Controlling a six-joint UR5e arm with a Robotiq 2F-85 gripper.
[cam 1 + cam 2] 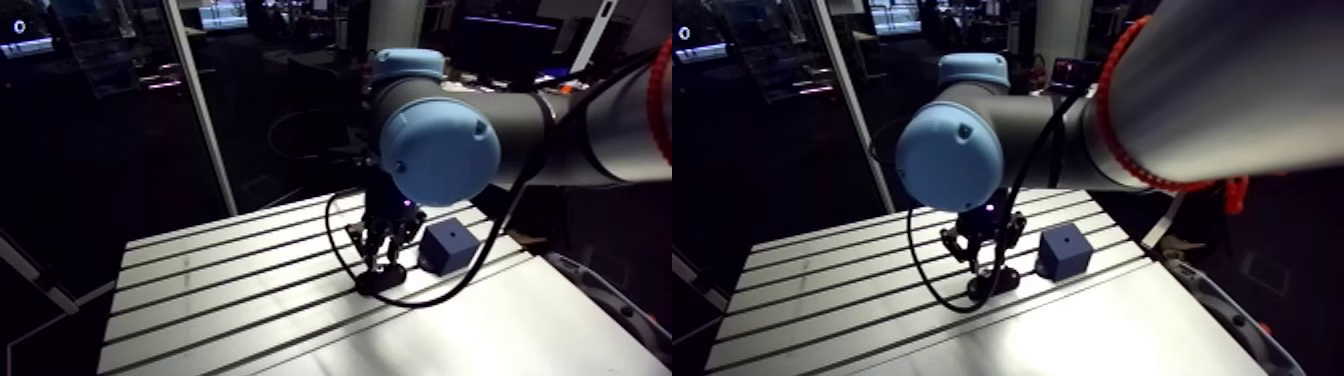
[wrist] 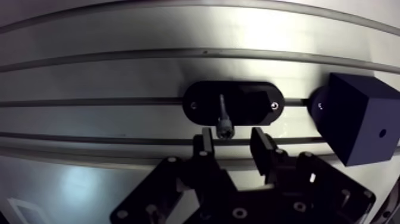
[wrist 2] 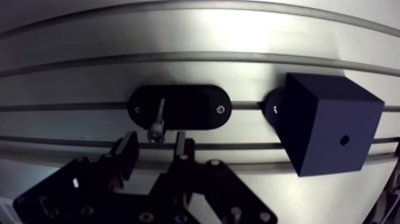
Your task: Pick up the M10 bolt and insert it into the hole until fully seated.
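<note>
- Step: the pick is not yet made. The hand [image 2: 233, 143] hangs low over the desk [image 2: 119, 77] with its fingers spread wide and nothing between them.
- The M10 bolt [image 2: 223, 116] stands in a black oval holder [image 2: 256, 102], head up, just ahead of the gap between the fingers and roughly in line with it.
- Next move, as I judge it: ease forward and down until the head sits between the fingers, close on it, then lift straight up so the shank clears the holder.
- The hole [image 3: 344, 140] is in the upper face of a dark blue cube [image 3: 330, 122], which stands just beside the holder.
- Room: the cube's near edge is close, so the carry should rise above it first. On the holder's other side the desk shows only its slots.
</note>
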